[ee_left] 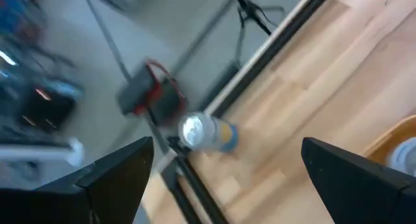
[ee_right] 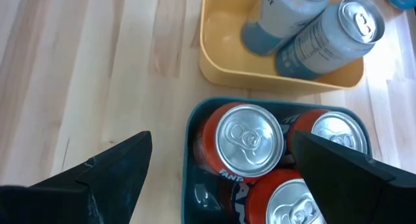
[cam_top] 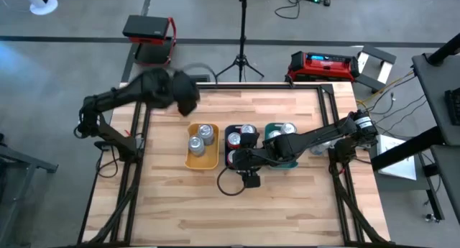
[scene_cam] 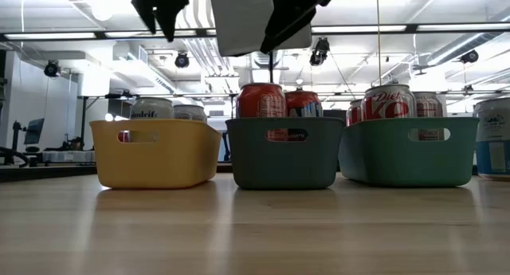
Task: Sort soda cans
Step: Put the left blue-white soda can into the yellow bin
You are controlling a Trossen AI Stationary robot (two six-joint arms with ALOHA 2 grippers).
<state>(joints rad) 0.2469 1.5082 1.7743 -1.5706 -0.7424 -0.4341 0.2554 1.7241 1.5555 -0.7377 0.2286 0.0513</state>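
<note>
Three trays stand in a row mid-table. The yellow tray [cam_top: 203, 160] holds two silver-grey soda cans [ee_right: 325, 29]. The dark teal tray [ee_right: 195, 120] holds red and orange cans [ee_right: 248, 141]. The green tray [scene_cam: 410, 167] holds silver-and-red cans [scene_cam: 388, 104]. My right gripper [ee_right: 221, 146] hangs open above the teal tray's cans, touching none. My left gripper [cam_top: 185, 97] is open in the air near the table's far left. Below it a lone can [ee_left: 207, 133] with a blue and yellow body stands by the table's edge.
One more blue-and-white can [scene_cam: 494, 135] stands on the table right of the green tray. A metal frame [cam_top: 330, 97] runs along the table's edges. A tripod [cam_top: 241, 57] and cases stand on the floor beyond the far edge. The near half of the table is bare wood.
</note>
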